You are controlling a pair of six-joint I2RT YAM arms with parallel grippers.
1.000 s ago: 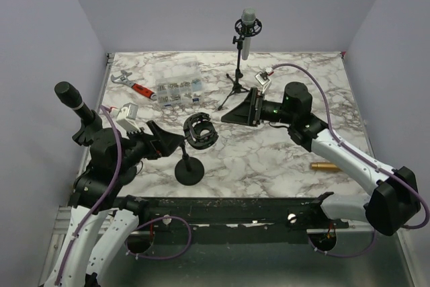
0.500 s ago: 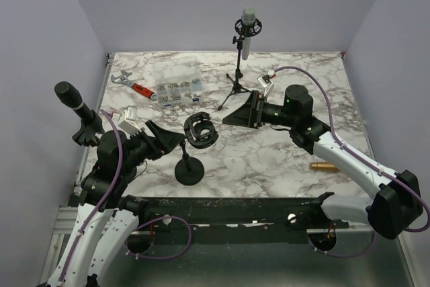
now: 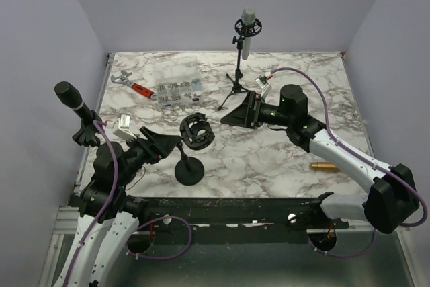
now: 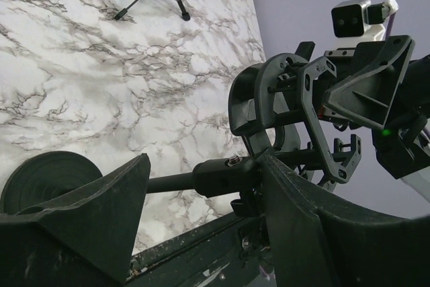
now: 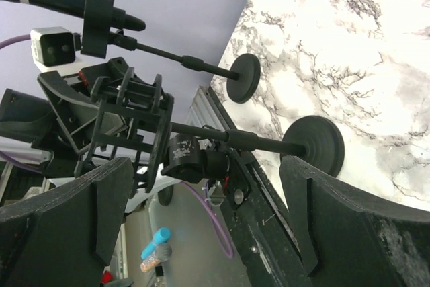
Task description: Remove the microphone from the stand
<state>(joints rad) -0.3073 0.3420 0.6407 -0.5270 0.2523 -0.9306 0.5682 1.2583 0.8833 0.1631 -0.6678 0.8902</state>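
- Silver first: counted two microphones and could not tell which one the task meant. Placed the silver microphone [image 3: 248, 30] at the far edge of the table [image 3: 282, 159], upright in a ring on the tripod stand [image 3: 236, 85], long axis vertical.
- Placed the black microphone [image 3: 70, 95] at the left edge, gripped high on its clip stand [image 5: 188, 62], long axis tilted, head up and to the left.
- Found the left gripper [image 3: 173, 142] partly open with nothing in its grasp, fingers [image 4: 101, 199] either side of the stem [image 4: 178, 183] of the middle stand [image 3: 189, 174], just below its cage mount [image 3: 198, 131]. Could not tell whether either finger touched the stem.
- Found the right gripper [image 3: 232, 115] spread wide and likewise empty, aimed left at the same cage mount from some way off.
- Saw no microphone inside that cage mount, as far as the wrist views allowed.
- Judged the black microphone to lie behind and left of the left gripper, opposite to its aim, with the left arm nearer.
- Judged the silver microphone to lie beyond the right gripper, toward the far wall, with the right arm nearer.
- Reckoned either choice would need a turn away from the cage mount, then a closing across the body's long axis.
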